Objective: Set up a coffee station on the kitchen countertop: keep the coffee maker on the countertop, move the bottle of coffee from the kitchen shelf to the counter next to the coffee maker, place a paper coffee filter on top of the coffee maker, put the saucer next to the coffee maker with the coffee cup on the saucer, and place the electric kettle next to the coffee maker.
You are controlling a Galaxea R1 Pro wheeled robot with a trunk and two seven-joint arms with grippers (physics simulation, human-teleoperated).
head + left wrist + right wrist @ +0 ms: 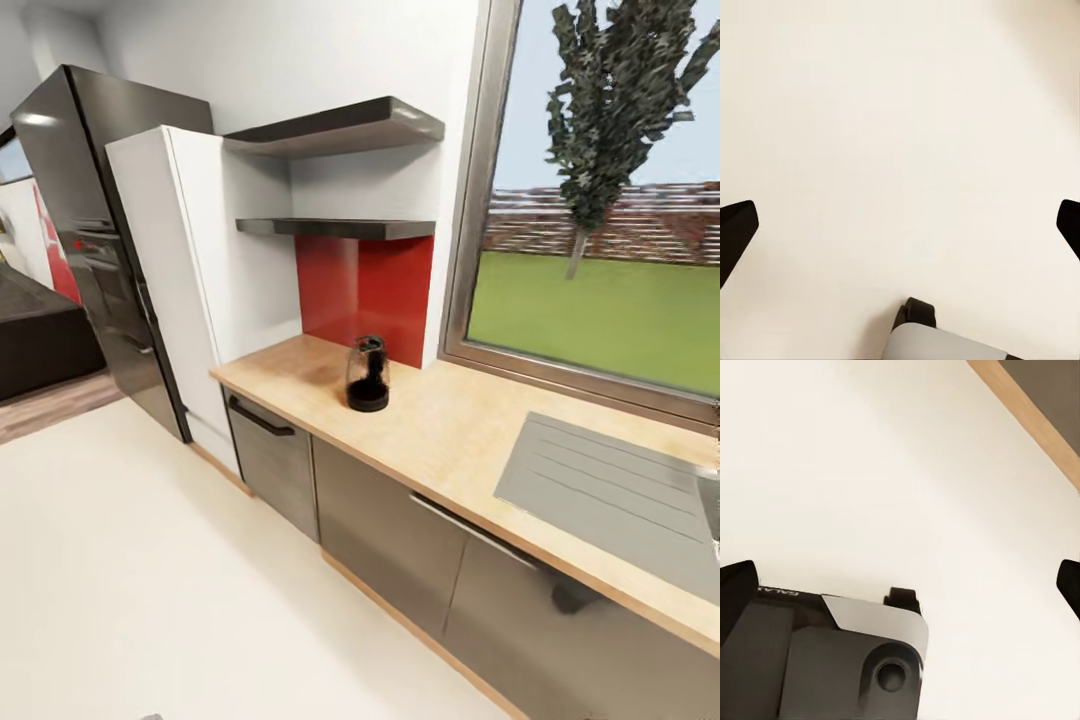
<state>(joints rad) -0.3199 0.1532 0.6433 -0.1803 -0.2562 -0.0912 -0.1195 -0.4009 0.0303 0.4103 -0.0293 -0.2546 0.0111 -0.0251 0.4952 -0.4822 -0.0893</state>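
Kettle (367, 374) on countertop (450, 420) — both jaws spread, over floor (900, 112)

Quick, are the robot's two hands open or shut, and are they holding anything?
Left end effector: open, holding nothing, over the floor.
Right end effector: open, holding nothing, over the floor.
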